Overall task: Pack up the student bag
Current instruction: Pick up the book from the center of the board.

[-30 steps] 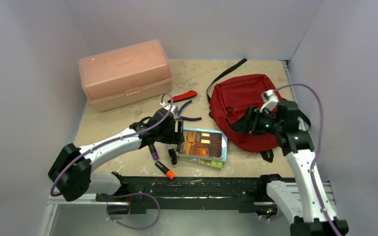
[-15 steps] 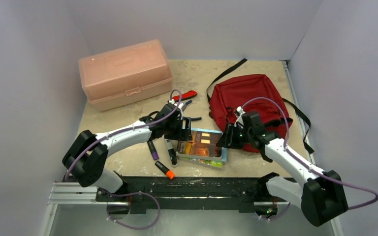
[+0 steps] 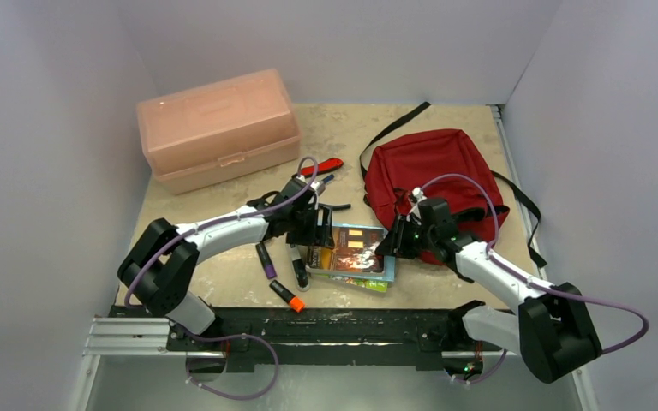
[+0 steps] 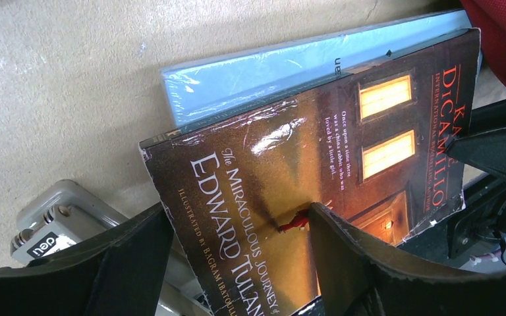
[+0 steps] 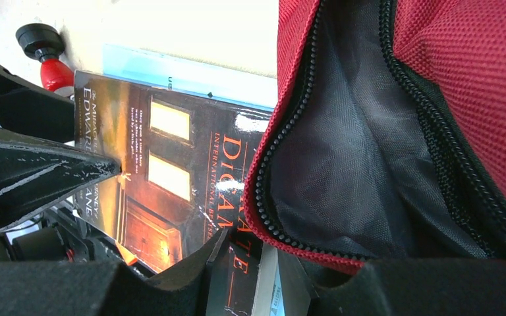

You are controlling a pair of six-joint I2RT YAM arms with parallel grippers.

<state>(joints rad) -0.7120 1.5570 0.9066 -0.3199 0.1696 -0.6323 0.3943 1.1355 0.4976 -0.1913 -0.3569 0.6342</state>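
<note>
The dark red student bag [image 3: 428, 171] lies at the right of the table, its zipper mouth open toward the books, with grey lining showing in the right wrist view [image 5: 369, 164]. A dark paperback book [image 3: 351, 248] lies on top of a light blue book [image 4: 270, 72], just left of the bag. My left gripper [image 3: 319, 229] is open and straddles the paperback's left edge [image 4: 240, 257], with one finger on the cover. My right gripper [image 3: 391, 244] is mostly shut at the book's right edge [image 5: 290, 270]. The book's edge lies between its fingers.
A pale pink plastic box [image 3: 214, 128] stands at the back left. Red-handled pliers [image 3: 321, 167] and dark pliers [image 3: 330, 205] lie behind the left gripper. A purple marker [image 3: 266, 261], a grey and black utility knife and an orange-capped marker [image 3: 287, 296] lie left of the books. A green booklet [image 3: 364, 283] sticks out below.
My right arm has come down from above the bag to the book's right edge. My left gripper has shifted right onto the book's left edge.
</note>
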